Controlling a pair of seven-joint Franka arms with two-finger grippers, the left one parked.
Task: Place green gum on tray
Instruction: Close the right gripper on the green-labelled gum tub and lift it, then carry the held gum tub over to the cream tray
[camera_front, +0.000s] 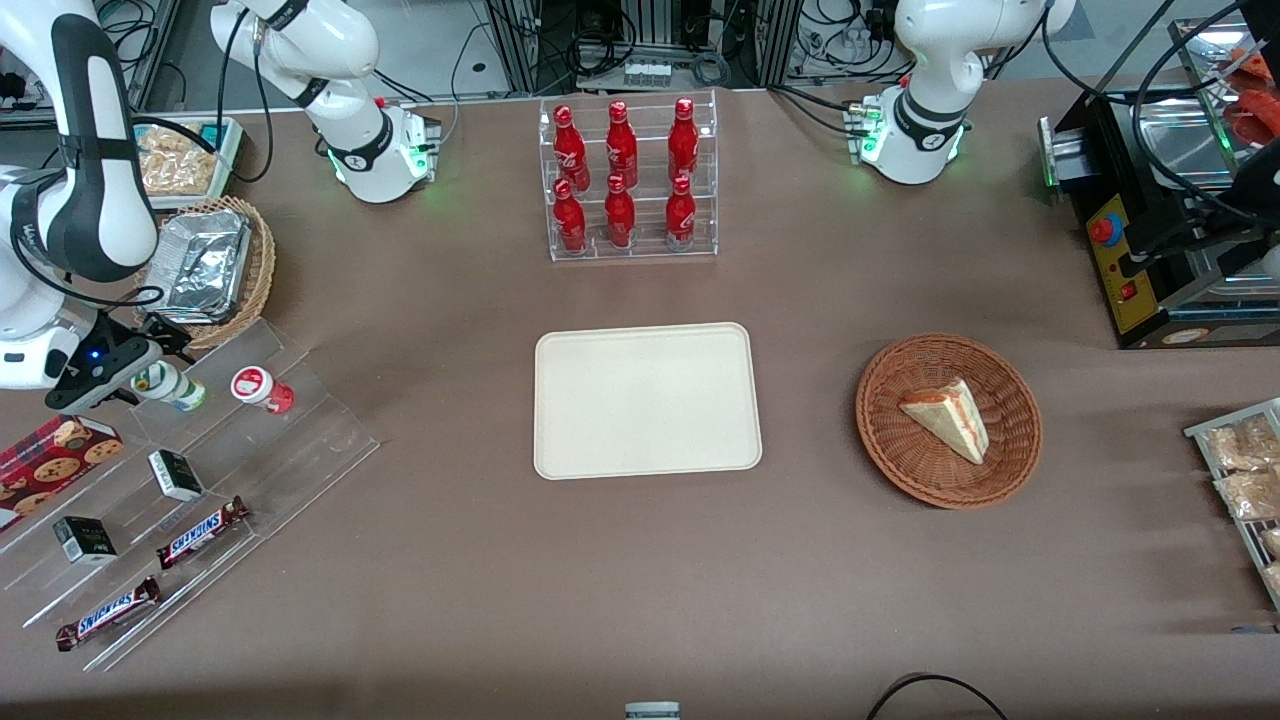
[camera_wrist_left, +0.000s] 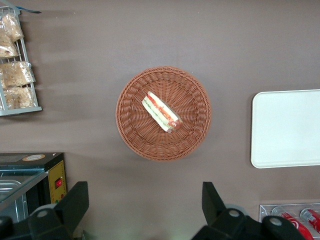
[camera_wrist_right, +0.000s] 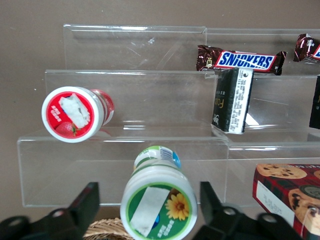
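Note:
The green gum (camera_front: 170, 386) (camera_wrist_right: 159, 201) lies on its side on the top step of a clear acrylic stand (camera_front: 300, 440), its white lid with a green and orange flower mark facing the wrist camera. My right gripper (camera_front: 148, 374) (camera_wrist_right: 149, 200) is open, with one finger on each side of the bottle and a small gap showing on both sides. The cream-beige tray (camera_front: 645, 400) (camera_wrist_left: 287, 127) lies flat mid-table, toward the parked arm from the stand, with nothing on it.
A red gum bottle (camera_front: 262, 388) (camera_wrist_right: 75, 114) lies beside the green one. Snickers bars (camera_front: 200, 530) and small dark boxes (camera_front: 175, 474) fill the lower steps, and a cookie box (camera_front: 50, 455) sits on the top one. A foil-filled wicker basket (camera_front: 210, 262), a cola bottle rack (camera_front: 628, 180) and a sandwich basket (camera_front: 948, 420) stand around.

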